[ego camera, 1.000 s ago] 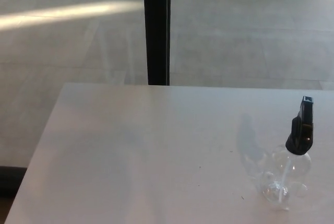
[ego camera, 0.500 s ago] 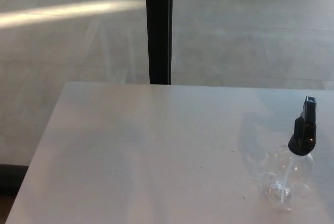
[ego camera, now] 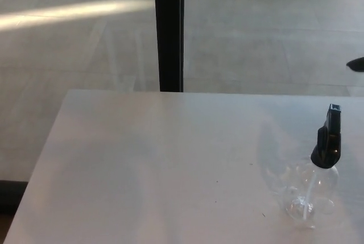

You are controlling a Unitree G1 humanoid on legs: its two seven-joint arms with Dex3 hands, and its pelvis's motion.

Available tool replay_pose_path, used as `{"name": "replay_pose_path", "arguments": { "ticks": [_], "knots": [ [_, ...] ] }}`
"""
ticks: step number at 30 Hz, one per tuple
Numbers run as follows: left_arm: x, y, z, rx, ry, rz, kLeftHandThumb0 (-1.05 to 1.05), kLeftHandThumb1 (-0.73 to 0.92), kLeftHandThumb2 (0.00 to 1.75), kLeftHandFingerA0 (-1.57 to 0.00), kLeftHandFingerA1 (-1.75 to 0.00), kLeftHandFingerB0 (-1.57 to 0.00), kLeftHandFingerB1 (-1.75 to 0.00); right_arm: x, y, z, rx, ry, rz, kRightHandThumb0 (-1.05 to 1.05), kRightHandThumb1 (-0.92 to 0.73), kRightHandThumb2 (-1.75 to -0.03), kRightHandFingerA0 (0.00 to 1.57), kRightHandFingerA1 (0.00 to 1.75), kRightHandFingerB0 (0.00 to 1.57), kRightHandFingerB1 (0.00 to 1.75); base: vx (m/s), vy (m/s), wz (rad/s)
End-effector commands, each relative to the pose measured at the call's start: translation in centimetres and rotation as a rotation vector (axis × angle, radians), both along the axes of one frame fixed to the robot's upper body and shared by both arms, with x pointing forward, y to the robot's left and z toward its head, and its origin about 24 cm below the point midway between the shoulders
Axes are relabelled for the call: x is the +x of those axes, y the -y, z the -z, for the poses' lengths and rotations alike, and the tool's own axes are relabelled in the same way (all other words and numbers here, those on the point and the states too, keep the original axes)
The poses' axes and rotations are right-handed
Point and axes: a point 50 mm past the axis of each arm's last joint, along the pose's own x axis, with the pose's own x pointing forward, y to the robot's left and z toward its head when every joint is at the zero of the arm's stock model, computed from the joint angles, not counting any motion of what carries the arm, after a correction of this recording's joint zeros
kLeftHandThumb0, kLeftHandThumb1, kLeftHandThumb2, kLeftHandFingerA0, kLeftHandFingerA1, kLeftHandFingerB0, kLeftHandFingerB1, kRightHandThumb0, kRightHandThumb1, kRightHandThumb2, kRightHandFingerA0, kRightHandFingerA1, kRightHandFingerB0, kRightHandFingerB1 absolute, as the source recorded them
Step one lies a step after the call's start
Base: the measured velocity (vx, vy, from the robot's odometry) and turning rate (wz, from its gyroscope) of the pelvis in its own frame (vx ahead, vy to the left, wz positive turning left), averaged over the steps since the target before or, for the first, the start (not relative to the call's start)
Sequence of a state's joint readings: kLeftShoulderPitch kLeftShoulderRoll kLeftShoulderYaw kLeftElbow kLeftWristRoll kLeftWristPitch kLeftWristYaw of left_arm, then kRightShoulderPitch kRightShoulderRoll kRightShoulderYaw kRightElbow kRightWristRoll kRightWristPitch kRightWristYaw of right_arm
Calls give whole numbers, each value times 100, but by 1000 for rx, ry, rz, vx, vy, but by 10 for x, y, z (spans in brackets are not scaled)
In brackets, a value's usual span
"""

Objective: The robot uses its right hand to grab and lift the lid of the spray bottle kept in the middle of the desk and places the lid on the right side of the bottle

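Note:
A clear round spray bottle (ego camera: 307, 196) stands on the white desk (ego camera: 159, 164) near its right side. Its black spray-head lid (ego camera: 328, 143) sits on the bottle's neck, and a thin tube runs down inside. A small black tip (ego camera: 356, 63) pokes in at the right edge of the head view, above and behind the bottle. It looks like part of my right hand and is well apart from the lid. My left hand does not show.
A black vertical post (ego camera: 168, 30) stands behind the desk's far edge. Grey floor (ego camera: 68, 56) lies beyond and to the left of the desk. The desk's left edge runs down towards the bottom left corner.
The picture has shifted slightly with the camera. A small black tip has come into view at the right edge. The bottle and lid stand as before.

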State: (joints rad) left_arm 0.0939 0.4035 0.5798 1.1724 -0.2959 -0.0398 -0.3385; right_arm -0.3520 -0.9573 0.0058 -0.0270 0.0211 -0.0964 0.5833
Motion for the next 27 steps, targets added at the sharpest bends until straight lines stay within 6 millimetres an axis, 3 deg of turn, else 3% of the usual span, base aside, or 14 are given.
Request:
{"name": "replay_pose_path", "arguments": {
  "ticks": [1, 7, 8, 9, 11, 13, 14, 17, 20, 21, 22, 24, 26, 27],
  "knots": [
    [-2, -9, -7, 38, 1, 0, -88, 46, 111, -32, -84, -3, -62, -2, -10, -3, -155, -3, -77, -30, -38, -91, 2, 52, 0, 48, 0, 0, 0],
    [-3, -8, -7, 41, -6, 16, -92, 48, 112, -37, -87, -4, -65, 2, -26, -17, -168, 53, -108, -29, -40, -92, 2, 52, 0, 48, 0, 0, 0],
    [-3, -8, -6, 40, -5, -1, -83, 61, 93, -28, -100, -2, -76, 3, -30, -24, -155, 80, -122, -30, -39, -92, 2, 52, 0, 48, 0, 0, 0],
    [-4, -8, -6, 40, -2, 1, -92, 48, 113, -35, -87, -5, -66, 4, -32, -29, -147, 107, -135, -30, -39, -91, 2, 52, 0, 48, 0, 0, 0],
    [-4, -8, -6, 39, 9, 11, -95, 48, 114, -32, -87, -5, -65, 4, -36, -36, -142, 141, -146, -51, -44, -65, 12, 44, 13, 33, 0, 0, 0],
    [-4, -8, -6, 38, 5, 6, -94, 48, 113, -34, -87, -5, -66, 4, -37, -40, -132, 141, -151, -31, -36, -90, 2, 52, 0, 48, 0, 0, 0],
    [-4, -8, -6, 38, 4, 7, -93, 48, 113, -32, -85, -5, -65, 4, -39, -43, -129, 151, -156, -50, -43, -65, 12, 44, 13, 33, 0, 0, 0],
    [-1, -8, -7, 39, 6, 6, -93, 48, 113, -34, -87, -4, -66, 3, -42, -49, -125, 181, -178, -49, -42, -64, 13, 44, 14, 34, 0, 0, 0],
    [0, -8, -6, 34, 9, 4, -89, 46, 112, -32, -84, -3, -64, 1, -45, -45, -195, 167, -189, -48, -37, -65, 13, 45, 16, 36, 0, 0, 0],
    [0, -8, -6, 36, 7, 5, -84, 57, 92, -18, -111, 0, -80, 0, -46, -42, -212, 144, -199, -41, -46, -55, 13, 38, 21, 29, 0, 0, 0],
    [0, -8, -7, 36, 8, 9, -91, 48, 113, -35, -87, -4, -65, 0, -47, -39, -230, 126, -203, -44, -44, -54, 15, 36, 21, 29, 0, 0, 0],
    [1, -8, -7, 42, 6, 16, -91, 48, 113, -37, -88, -4, -65, 0, -48, -32, -274, 88, -211, -27, -26, -84, 7, 54, 6, 49, 0, 0, 0],
    [1, -7, -6, 40, 4, 16, -81, 59, 95, -20, -111, 0, -76, 0, -49, -23, -326, 47, -218, -51, -36, -64, 11, 41, 17, 37, 0, 0, 0],
    [1, -7, -6, 36, 5, 14, -87, 48, 112, -34, -85, -3, -62, 0, -50, -18, -350, 31, -227, -52, -36, -64, 9, 41, 16, 37, 0, 0, 0]
  ]
}}
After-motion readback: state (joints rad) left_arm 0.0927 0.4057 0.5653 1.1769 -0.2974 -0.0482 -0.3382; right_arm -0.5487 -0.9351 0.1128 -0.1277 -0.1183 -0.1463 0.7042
